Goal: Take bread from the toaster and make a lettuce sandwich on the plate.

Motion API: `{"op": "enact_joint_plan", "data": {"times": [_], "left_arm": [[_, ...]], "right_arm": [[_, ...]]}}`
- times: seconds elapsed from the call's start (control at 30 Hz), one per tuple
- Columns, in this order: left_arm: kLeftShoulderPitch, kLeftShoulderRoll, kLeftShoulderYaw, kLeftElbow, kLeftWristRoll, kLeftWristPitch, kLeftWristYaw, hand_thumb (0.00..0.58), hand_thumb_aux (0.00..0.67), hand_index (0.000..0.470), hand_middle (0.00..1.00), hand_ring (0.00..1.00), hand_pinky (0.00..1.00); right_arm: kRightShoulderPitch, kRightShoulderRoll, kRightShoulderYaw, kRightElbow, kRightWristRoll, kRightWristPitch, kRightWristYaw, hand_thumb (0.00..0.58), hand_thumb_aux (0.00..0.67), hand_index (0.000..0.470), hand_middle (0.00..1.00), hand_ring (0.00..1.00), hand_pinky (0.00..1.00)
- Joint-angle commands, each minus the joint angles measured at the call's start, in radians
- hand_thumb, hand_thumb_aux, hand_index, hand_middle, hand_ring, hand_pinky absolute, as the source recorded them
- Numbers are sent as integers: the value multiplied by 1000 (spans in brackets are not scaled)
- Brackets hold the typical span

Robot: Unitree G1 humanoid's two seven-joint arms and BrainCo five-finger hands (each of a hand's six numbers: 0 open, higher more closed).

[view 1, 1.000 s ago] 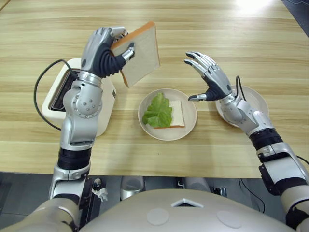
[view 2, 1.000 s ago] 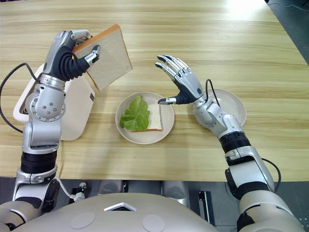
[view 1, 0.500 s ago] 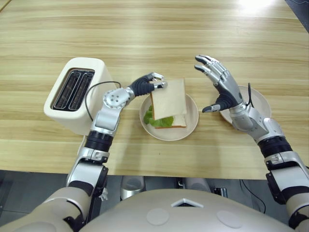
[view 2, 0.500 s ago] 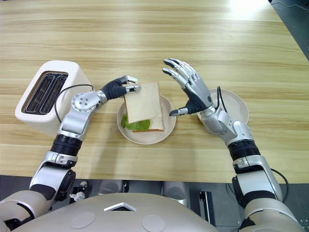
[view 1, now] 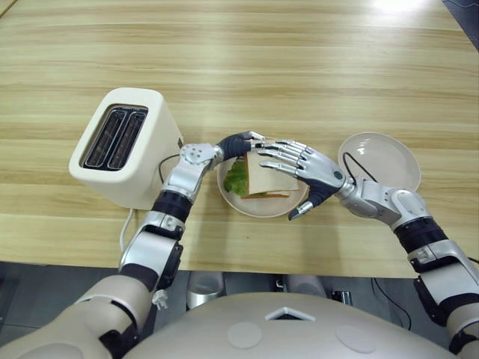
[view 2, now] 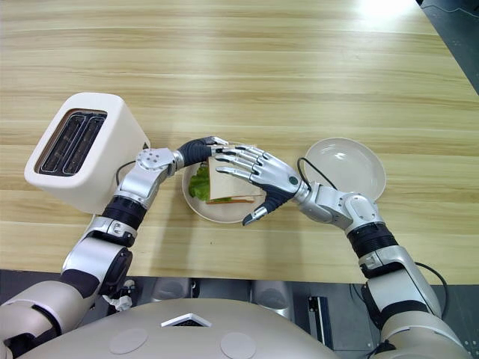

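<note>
— Left hand (view 1: 238,142)?
— We noted it pinched on a corner of the top bread slice (view 1: 264,182), which lay over lettuce (view 1: 236,178) on the plate (view 1: 254,213).
— Right hand (view 1: 310,168)?
— Fingers spread, hovering just above that slice, holding nothing.

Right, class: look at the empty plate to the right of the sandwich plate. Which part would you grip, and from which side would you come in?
Grip the empty plate by its raised rim, pinching over the edge, probably from its right or far side. It lies flat and shallow on the table, so only the rim offers a hold. The right hand and its wrist crowd the near-left side.
</note>
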Motion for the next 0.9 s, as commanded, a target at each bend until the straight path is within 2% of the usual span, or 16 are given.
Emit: {"op": "enact_joint_plan", "data": {"times": [0.03, 0.63, 0.9], "left_arm": [[-47, 26, 21, 63, 0, -23, 5, 580, 670, 460, 1000, 1000, 1000], [-52, 40, -17, 100, 22, -59, -78, 580, 670, 460, 1000, 1000, 1000], [-76, 58, -29, 190, 73, -116, -48, 580, 670, 460, 1000, 1000, 1000]], "right_arm": [[-14, -4, 32, 19, -29, 19, 2, 0, 0, 0, 0, 0, 0], [-67, 19, 96, 63, -22, 61, 18, 0, 0, 0, 0, 0, 0], [-68, 25, 108, 85, 10, 50, 55, 0, 0, 0, 0, 0, 0]]}}
